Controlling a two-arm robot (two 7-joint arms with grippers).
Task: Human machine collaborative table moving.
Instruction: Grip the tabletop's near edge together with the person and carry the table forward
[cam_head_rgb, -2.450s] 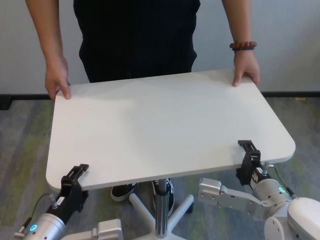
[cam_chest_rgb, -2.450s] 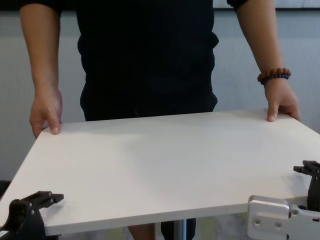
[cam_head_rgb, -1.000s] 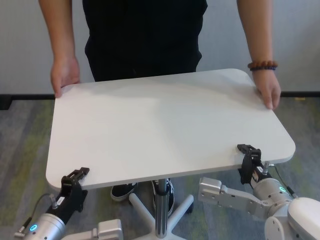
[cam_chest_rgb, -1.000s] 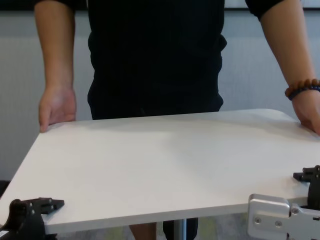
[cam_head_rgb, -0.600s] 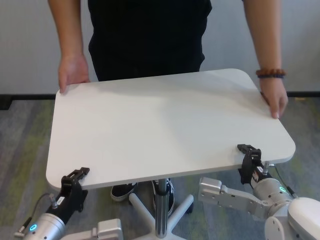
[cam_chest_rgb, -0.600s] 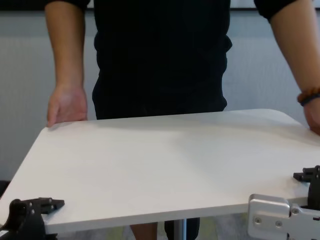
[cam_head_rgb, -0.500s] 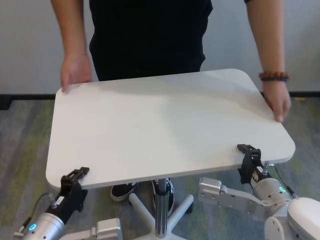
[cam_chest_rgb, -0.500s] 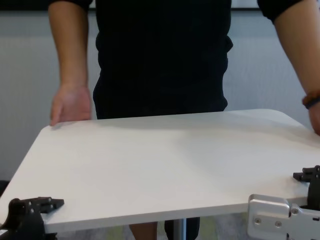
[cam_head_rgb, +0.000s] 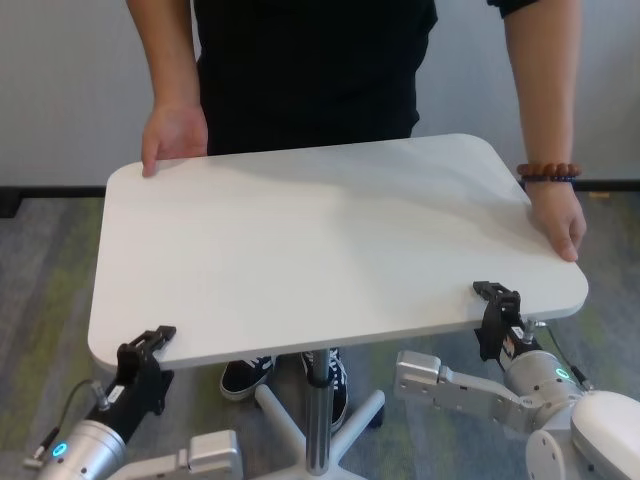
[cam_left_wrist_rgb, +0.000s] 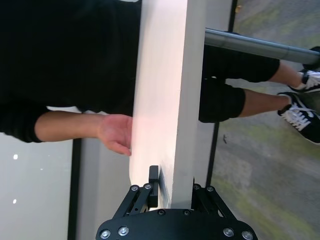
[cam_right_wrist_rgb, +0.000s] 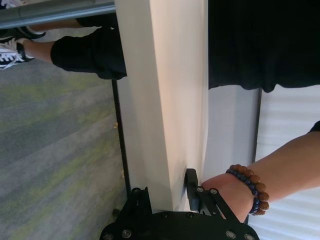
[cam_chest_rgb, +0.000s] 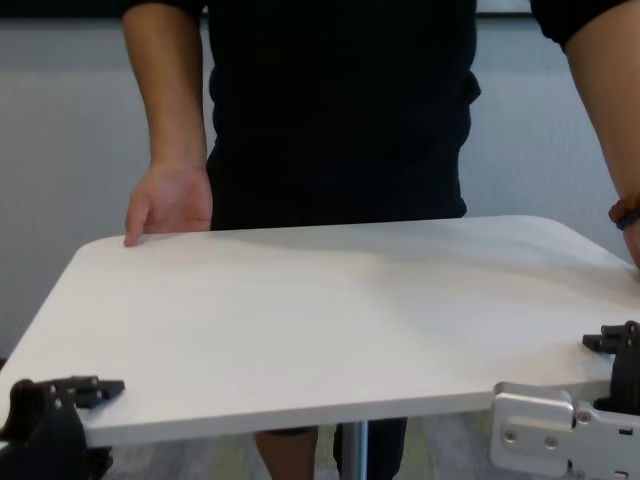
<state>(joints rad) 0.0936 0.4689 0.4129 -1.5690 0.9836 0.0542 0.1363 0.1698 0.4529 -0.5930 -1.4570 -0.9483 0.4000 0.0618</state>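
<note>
Left gripper (cam_head_rgb: 143, 352) and right gripper (cam_head_rgb: 497, 305) seemingly clamp the table (cam_head_rgb: 330, 250)'s near edge, the human (cam_head_rgb: 310, 70) opposite.

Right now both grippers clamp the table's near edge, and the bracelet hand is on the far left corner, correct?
Not quite. The left gripper and right gripper do clamp the table near edge, but the head view shows the bracelet hand on the right side edge.

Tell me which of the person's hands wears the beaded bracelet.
The hand on the table's side edge near the right gripper; the other hand, at the far edge, is bare-wristed.
</note>
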